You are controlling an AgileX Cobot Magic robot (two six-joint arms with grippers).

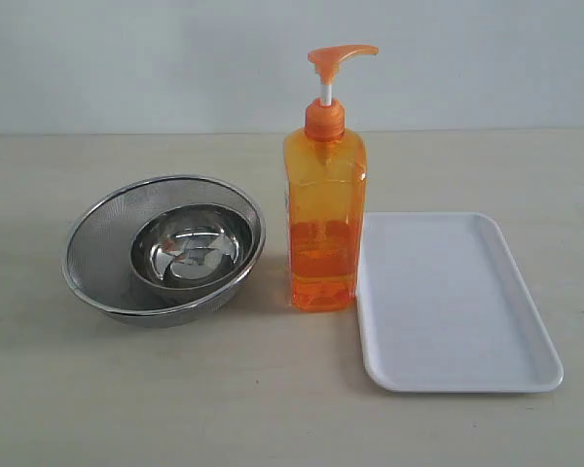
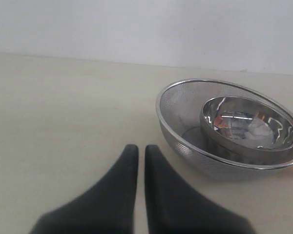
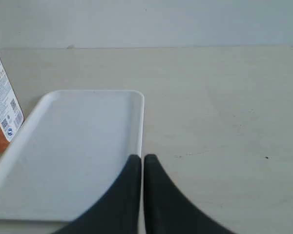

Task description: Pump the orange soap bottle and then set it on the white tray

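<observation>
The orange soap bottle (image 1: 323,209) stands upright on the table in the middle of the exterior view, pump head (image 1: 337,56) up on its white stem. Right beside it, on its right, lies the white tray (image 1: 448,302), holding nothing. Neither arm shows in the exterior view. My left gripper (image 2: 141,148) is shut and holds nothing, low over the table near the metal bowls. My right gripper (image 3: 142,158) is shut too, over the tray's (image 3: 68,151) edge; the bottle's label (image 3: 4,100) shows at that view's border.
A steel mesh strainer bowl (image 1: 107,255) holding a smaller shiny steel bowl (image 1: 188,245) sits left of the bottle; the strainer (image 2: 185,122) also shows in the left wrist view. A pale wall runs behind the beige table.
</observation>
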